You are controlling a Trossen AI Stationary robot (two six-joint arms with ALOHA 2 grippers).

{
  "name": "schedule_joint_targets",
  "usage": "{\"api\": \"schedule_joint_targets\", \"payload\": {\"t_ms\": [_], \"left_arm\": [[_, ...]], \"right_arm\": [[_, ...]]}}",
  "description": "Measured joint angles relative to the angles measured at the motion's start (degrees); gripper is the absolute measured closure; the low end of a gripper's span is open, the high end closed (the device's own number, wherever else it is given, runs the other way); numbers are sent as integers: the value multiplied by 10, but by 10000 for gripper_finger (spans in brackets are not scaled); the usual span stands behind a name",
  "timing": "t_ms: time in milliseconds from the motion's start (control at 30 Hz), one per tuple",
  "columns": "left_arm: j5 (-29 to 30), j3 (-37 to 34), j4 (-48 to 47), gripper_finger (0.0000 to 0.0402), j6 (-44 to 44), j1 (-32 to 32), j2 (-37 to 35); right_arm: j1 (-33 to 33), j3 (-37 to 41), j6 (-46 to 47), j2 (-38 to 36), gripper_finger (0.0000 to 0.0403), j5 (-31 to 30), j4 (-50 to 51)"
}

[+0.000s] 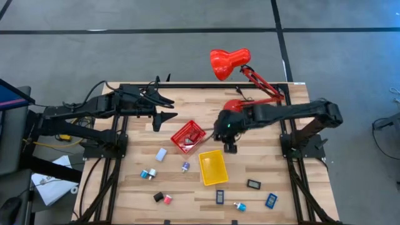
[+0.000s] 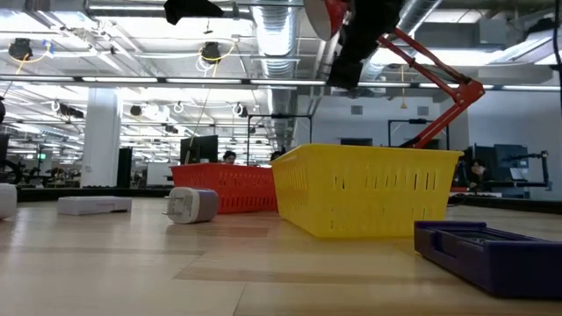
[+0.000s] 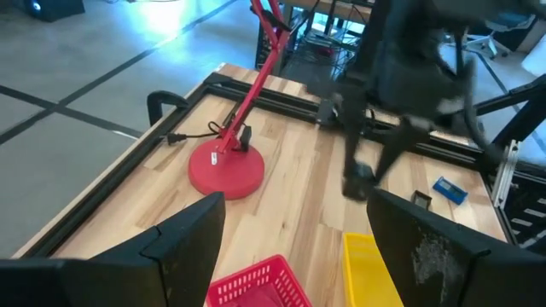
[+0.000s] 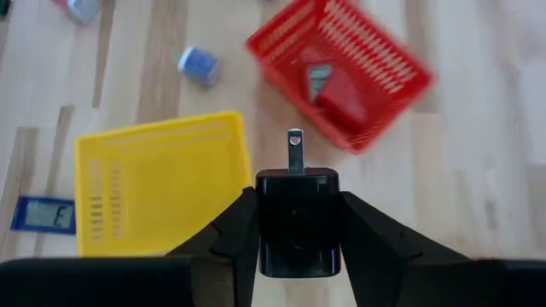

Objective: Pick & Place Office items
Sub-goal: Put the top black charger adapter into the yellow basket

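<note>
Black plug-type charger block [image 4: 298, 223] sits clamped between the right gripper's [image 1: 230, 147] fingers [image 4: 230, 239], metal prong pointing forward; in the high view we see that gripper raised just right of the red tray [image 1: 188, 137] and just beyond the yellow tray's [image 1: 213, 167] far edge; from the right wrist view the block hangs over the gap between the two trays; red tray already has a small item [image 4: 317, 83] lying in it, yellow tray looks bare inside.

Left gripper [image 1: 164, 117] waits above the far left part of the wooden desk [image 1: 131, 162], left of the red tray; its fingers [image 3: 189, 234] stand wide apart, nothing between them.

Other office items lie scattered on the near half of the desk: a white block [image 1: 161, 154] off the red tray's near left side and a small blue-and-grey piece [image 1: 185, 167] left of the yellow tray; a blue-grey pair [image 1: 147, 174] further left; a black piece [image 1: 158, 197] touching a pink one [image 1: 167, 199]; a dark flat rectangle [image 1: 220, 197], a black flat rectangle [image 1: 253, 184], a blue-white piece [image 1: 240, 206] and a blue flat rectangle [image 1: 270, 200] near right.

Red desk lamp [image 1: 230, 62] stands at the far edge, base behind the right arm.
</note>
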State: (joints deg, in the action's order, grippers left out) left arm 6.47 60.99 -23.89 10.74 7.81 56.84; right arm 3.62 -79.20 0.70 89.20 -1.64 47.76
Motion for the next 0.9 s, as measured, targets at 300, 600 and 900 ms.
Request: {"api": "schedule_joint_targets", "payload": {"t_ms": [300,600,900], "left_arm": [[0,0,2,119,2,0,0],[-3,0,5,119,2,0,0],[-2,0,6,119,2,-1,0]], "right_arm": [[50,1,10,96,276,5,-10],[91,8,13,150,275,26,-61],[83,8,15,152,250,33,-80]]}}
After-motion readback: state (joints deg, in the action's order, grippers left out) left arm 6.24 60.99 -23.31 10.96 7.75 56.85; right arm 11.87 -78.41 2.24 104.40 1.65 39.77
